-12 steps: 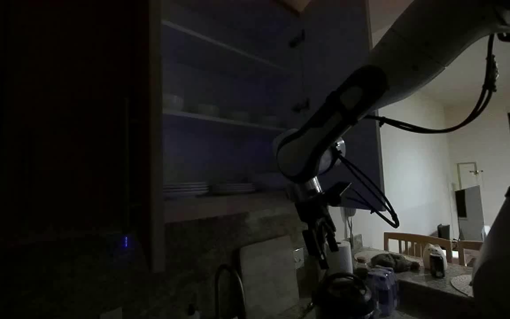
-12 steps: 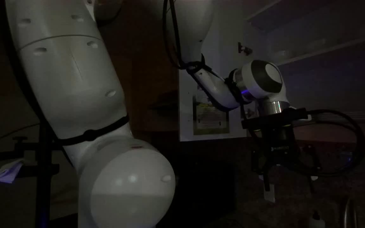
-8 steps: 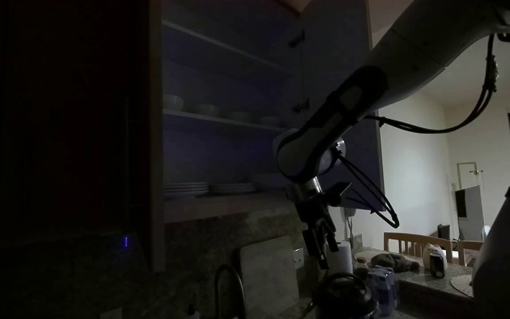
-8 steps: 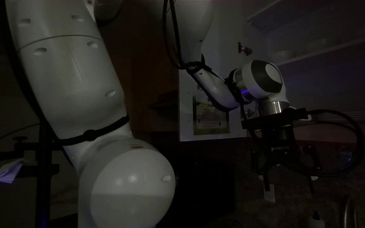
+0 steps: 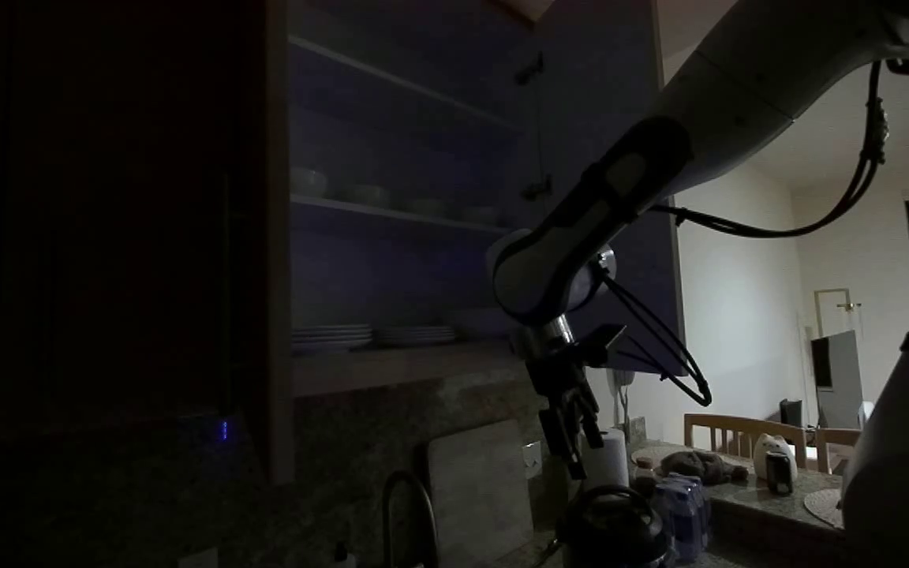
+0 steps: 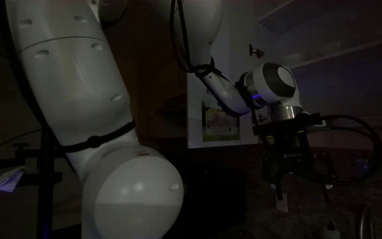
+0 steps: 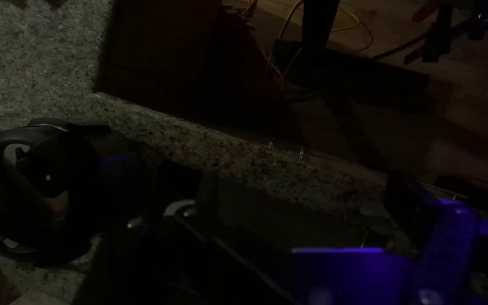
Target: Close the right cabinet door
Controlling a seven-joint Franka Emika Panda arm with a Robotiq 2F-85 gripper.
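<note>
rounded white arm (image 6: 91, 93), black cables (image 5: 770, 233)

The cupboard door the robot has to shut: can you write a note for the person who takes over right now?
Claw: open, pointing down, nothing seen in it.
Right cupboard door: open, inner side showing in one exterior view; its outer side is hidden. Plates and bowls sit inside the cupboard.
Robot arm: in front of the door's inner side.
Done: none of the closing that I can see.
Left: shutting the door. The arm probably has to come away from the inner side first, then push from outside.
</note>
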